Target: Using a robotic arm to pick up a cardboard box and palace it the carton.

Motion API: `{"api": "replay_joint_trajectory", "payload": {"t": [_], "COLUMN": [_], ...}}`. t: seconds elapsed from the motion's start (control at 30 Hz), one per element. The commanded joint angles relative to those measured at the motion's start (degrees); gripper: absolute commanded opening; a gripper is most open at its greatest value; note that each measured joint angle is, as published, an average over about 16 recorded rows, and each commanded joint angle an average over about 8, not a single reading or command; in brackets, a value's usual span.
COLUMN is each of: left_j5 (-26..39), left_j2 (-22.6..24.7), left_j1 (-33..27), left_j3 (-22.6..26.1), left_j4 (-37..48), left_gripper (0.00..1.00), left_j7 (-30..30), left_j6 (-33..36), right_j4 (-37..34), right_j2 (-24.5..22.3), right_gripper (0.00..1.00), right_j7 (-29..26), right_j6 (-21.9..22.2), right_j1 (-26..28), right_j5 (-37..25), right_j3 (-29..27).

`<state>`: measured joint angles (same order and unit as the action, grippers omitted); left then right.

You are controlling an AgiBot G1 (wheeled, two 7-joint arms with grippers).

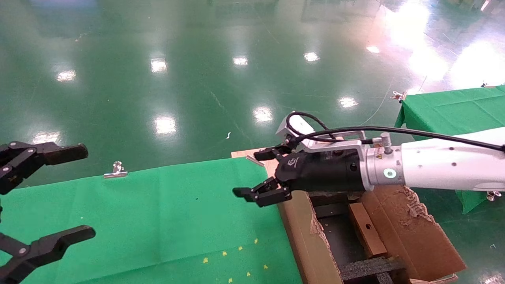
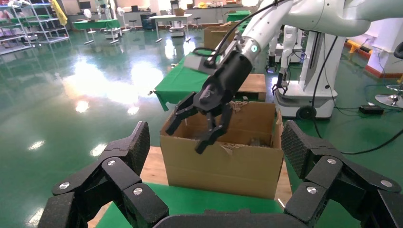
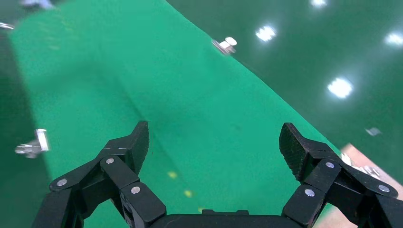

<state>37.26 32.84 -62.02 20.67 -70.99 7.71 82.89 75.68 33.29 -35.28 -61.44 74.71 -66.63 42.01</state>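
The small flat cardboard box [image 1: 366, 230], brown with a round hole, lies inside the large torn-flapped carton [image 1: 305, 236], next to black foam [image 1: 367, 267]. My right arm, white with a black wrist and a green ring light, reaches in from the right. Its gripper [image 1: 252, 173] is open and empty, above the carton's left wall and the edge of the green table. The right wrist view shows the open gripper [image 3: 214, 142] over bare green cloth. The left wrist view shows the carton [image 2: 223, 166] with the right gripper [image 2: 190, 130] above it. My left gripper [image 1: 83, 192] is open and empty at the table's left.
The green cloth table [image 1: 158, 217] bears yellow specks and a metal clip [image 1: 115, 170] at its far edge. A second green table [image 1: 446, 110] stands at the right. Another robot base [image 2: 313, 71] stands behind the carton. Glossy green floor lies all round.
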Motion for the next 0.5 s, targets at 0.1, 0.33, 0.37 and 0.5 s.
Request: {"api": "replay_joint_trajectory", "payload": {"t": [0.1,0.33,0.37,0.5], "left_j5": [0.0,0.0,0.0,0.0], "left_j2": [0.0,0.0,0.0,0.0], "left_j1": [0.0,0.0,0.0,0.0], "left_j3": [0.0,0.0,0.0,0.0], "left_j4": [0.0,0.0,0.0,0.0], "left_gripper": [1.0,1.0,1.0,1.0], "left_j7": [0.0,0.0,0.0,0.0], "left_j6": [0.0,0.0,0.0,0.0], "right_j4": [-0.4,-1.0,-1.1,-1.5], "right_j2": [0.3,0.8,0.9,1.2], "right_gripper": [1.0,1.0,1.0,1.0], "right_j7": [4.3,11.8,12.8,17.1], "right_j6": [-4.2,-11.6,-12.7,-16.9], "right_j1": [-2.3,-6.3,-6.9,-9.2], "right_j5": [4.3,11.9,13.0,17.3], "right_j3": [-4.5,-12.5,-13.6,-18.1]}}
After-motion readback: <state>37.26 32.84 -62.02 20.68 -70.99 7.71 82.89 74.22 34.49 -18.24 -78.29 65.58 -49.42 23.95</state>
